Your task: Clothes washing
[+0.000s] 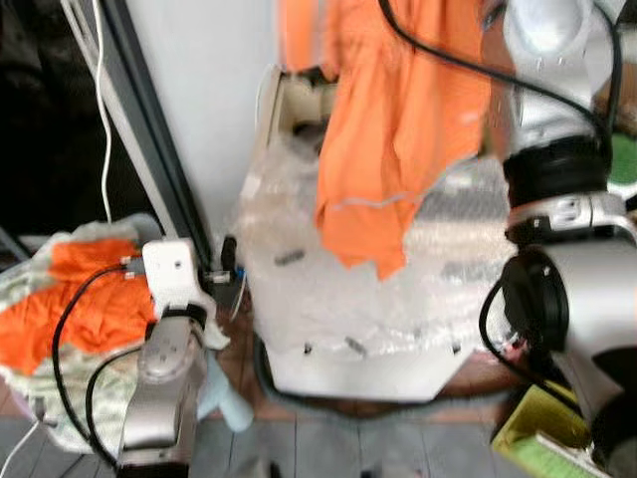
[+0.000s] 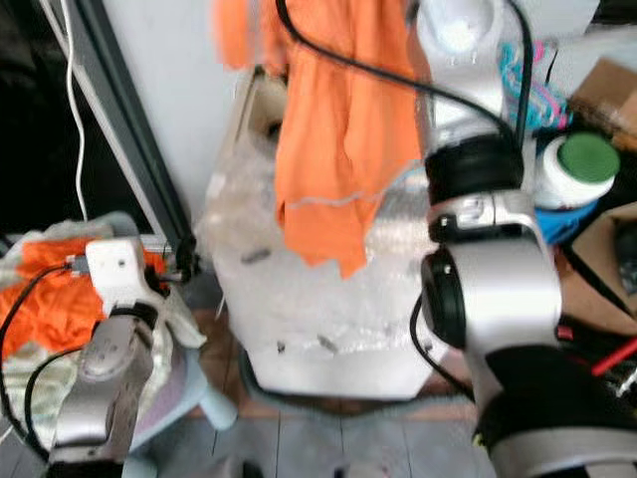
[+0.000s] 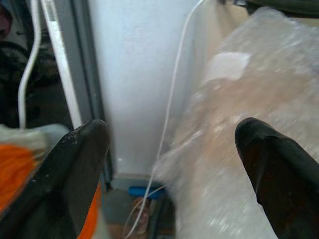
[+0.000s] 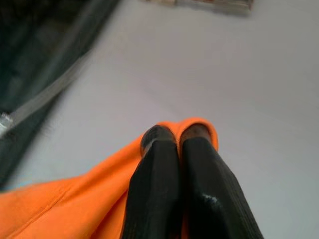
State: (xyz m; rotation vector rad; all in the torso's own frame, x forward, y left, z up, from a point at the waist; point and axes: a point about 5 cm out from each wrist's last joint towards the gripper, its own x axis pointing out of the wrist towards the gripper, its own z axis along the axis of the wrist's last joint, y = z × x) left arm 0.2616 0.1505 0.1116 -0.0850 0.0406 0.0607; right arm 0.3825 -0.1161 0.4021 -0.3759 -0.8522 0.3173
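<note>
while the right arm reaches up past the top of the head views, its right gripper has both black fingers pinched together on an orange garment, a fold of the cloth wrapped over the fingertips against a pale wall. the garment hangs down in front of a white washing machine, whose top is covered in clear bubble wrap; its lower hem dangles over the wrapped lid, above it rather than lying on it. the left gripper sits low beside the machine's left side, its two fingers spread wide with nothing between them, pointing at the gap between the wall and the wrapped machine, where a thin white cable runs down. to the robot's left a pale basket holds more orange clothes mixed with light fabric. a white jar with a green lid stands to the right of the machine, among boxes.
</note>
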